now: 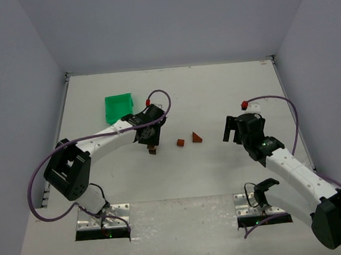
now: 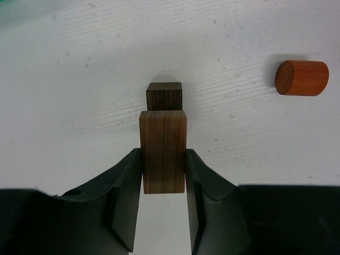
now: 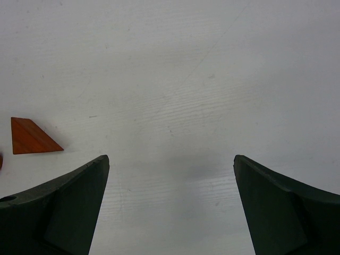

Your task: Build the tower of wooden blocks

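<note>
White tabletop (image 1: pixel 181 186) with plain grey walls round it, nothing fancy. Taking the reddish-brown cylinder (image 2: pixel 302 78) as my marker: way off to its left and further back sits a green bin (image 1: pixel 119 107), and I can't tell what's in it, if anything. Closer in on the left of the cylinder, the left gripper (image 1: pixel 152 142) is clamped on a brown wooden bar (image 2: pixel 163 143), pads on its two long flat sides, with a darker cube (image 2: pixel 164 98) right off the bar's far end. From the wrist view I honestly can't tell if the bar is touching that cube or just lined up over it, and from above the gripper covers most of both. The cylinder lies on its side and looks like it'd roll if nudged; from overhead it reads more like a cube. Just right of it is a reddish wedge (image 3: pixel 32 137), and I'd guess you pinch that by the flat triangular faces, not the slope. Well to the right, the right gripper (image 3: pixel 170 156) hangs with jaws spread wide and nothing between them. All these pieces look light, stiff and smooth, so a stack probably tips easily.
</note>
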